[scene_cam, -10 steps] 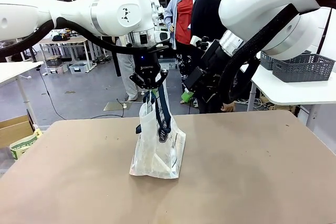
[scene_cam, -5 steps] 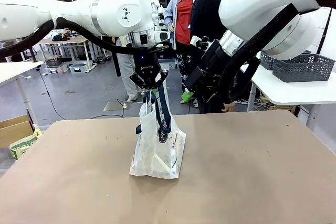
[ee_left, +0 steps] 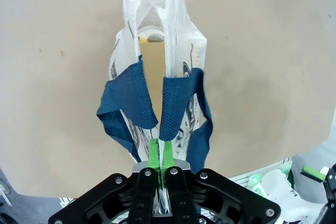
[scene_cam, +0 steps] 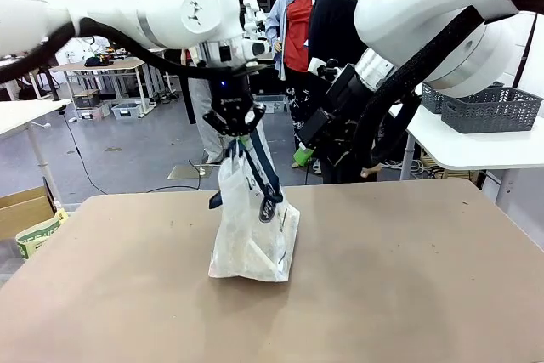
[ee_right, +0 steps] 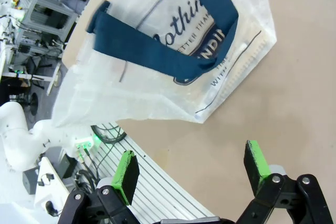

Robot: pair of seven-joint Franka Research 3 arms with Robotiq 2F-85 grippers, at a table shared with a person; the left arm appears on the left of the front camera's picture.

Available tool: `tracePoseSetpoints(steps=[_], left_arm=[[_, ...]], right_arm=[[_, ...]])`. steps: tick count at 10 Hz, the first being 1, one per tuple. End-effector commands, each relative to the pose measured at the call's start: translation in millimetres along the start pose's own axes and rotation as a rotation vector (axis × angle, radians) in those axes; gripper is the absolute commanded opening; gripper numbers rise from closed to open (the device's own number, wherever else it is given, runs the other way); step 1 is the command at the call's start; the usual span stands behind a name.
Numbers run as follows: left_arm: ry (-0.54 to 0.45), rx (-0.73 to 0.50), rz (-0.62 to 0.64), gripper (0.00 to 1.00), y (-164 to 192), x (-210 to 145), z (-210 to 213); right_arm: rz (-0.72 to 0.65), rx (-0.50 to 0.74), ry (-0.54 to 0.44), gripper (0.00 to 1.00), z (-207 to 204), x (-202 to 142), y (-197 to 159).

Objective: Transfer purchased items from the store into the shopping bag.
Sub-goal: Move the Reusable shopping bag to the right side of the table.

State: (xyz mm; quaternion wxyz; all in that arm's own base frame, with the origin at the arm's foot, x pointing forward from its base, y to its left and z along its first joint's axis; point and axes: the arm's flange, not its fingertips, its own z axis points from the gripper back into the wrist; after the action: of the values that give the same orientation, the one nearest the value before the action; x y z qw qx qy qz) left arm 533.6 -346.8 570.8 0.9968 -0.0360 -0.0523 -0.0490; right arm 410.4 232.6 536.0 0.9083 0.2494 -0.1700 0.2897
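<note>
In the front view the shopping bag (scene_cam: 253, 231) hangs at the centre of the frame over the brown bench (scene_cam: 408, 278), its base just off the surface and its top drawn up into a narrow neck; the left end effector (scene_cam: 235, 129) sits directly above it, upper centre-left, fingers pressed together on the top of the bag; navy strap handles (scene_cam: 265, 178) hang down the bag's front face, over dark printed lettering; a pale flat item shows faintly through the plastic low in the bag, too dim to identify.

In the left wrist view the green pads (ee_left: 154, 153) meet at the lower centre with the clear plastic pinched between them; the shopping bag (ee_left: 157, 51) spreads away toward the top of the frame, its mouth parted into a slit showing a tan interior and a pale round shape deep inside; two navy strap loops (ee_left: 176, 106) fall either side of the grip.

The right end effector (scene_cam: 316, 144) hangs at centre-right of the front view, beside and apart from the bag, its black body angled downward; in the right wrist view its green-padded fingers (ee_right: 126, 176) stand wide apart at the bottom edge, holding nothing, with the shopping bag (ee_right: 173, 61) filling the upper half, lettering and a navy strap across it.

A dark grey slotted basket (scene_cam: 491, 108) rests on a white table (scene_cam: 476, 149) at the right edge; people (scene_cam: 336, 31) stand behind the bench, upper centre.
</note>
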Motion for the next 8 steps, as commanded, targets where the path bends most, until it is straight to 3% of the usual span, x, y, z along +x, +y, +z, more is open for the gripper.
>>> tracePoseSetpoints(steps=[1, 5, 8], left_arm=[[-0.084, 0.011, 0.024, 0.00, 32.3, -17.5, 37.2], [-0.208, 0.078, 0.056, 0.00, 86.9, -29.3, 83.1], [-0.225, 0.171, 0.070, 0.00, 141.8, -26.5, 92.5]], right_arm=[[-0.011, 0.001, 0.001, 1.00, -0.5, -0.3, -0.1], [-0.011, 0.001, 0.001, 1.00, -0.5, -0.3, -0.1], [-0.011, 0.001, 0.001, 1.00, -0.5, -0.3, -0.1]])
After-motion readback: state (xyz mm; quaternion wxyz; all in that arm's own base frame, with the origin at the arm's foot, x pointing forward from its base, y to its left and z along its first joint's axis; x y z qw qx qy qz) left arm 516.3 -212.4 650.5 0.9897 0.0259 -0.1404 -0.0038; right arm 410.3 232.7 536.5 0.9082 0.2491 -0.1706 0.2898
